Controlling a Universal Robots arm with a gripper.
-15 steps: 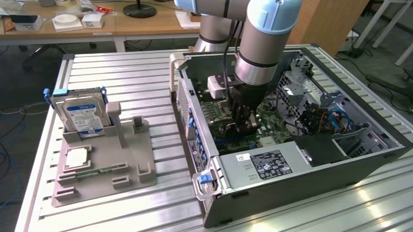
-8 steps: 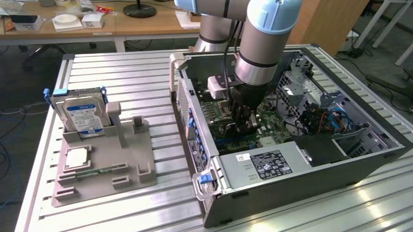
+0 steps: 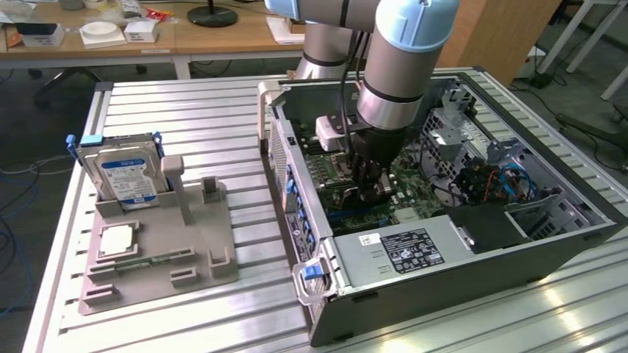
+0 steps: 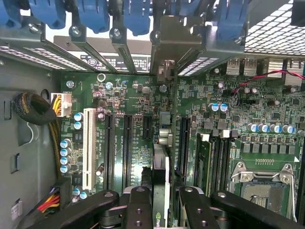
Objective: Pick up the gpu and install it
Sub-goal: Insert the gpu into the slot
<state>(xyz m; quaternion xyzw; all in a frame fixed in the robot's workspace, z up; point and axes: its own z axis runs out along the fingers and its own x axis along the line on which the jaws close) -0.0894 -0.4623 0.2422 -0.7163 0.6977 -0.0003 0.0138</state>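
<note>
Wrist view puts us directly above the motherboard [image 4: 200, 143] inside the open computer case [image 3: 549, 243], where the tool [image 4: 159, 205] is pinching the gpu [image 4: 161, 181] edge-on between its dark fingers [image 4: 138, 205]. We see the card as a thin upright sliver, its metal end bracket [image 4: 174, 43] reaching toward the row of blue slot latches [image 4: 128, 14] at the case's rear wall. The card stands in line with one of the long expansion slots [image 4: 183, 143], between the black slots beside the white slot [image 4: 88, 148] and the memory sockets near the CPU socket [image 4: 264, 179]. In the exterior view, the arm [image 3: 402, 66] is plunged into the case and the tool [image 3: 371, 187] sits low over the board. On the surface [image 3: 176, 110], to the exterior view's left, the grey parts holder [image 3: 196, 243] carries the hard drive [image 3: 123, 173], a processor and a green memory stick, while some of its other slots stand vacant. We judge the pickup done and the installation well advanced: the card is at its slot, but we cannot tell whether it is fully seated, and the tool has not let go.
</note>
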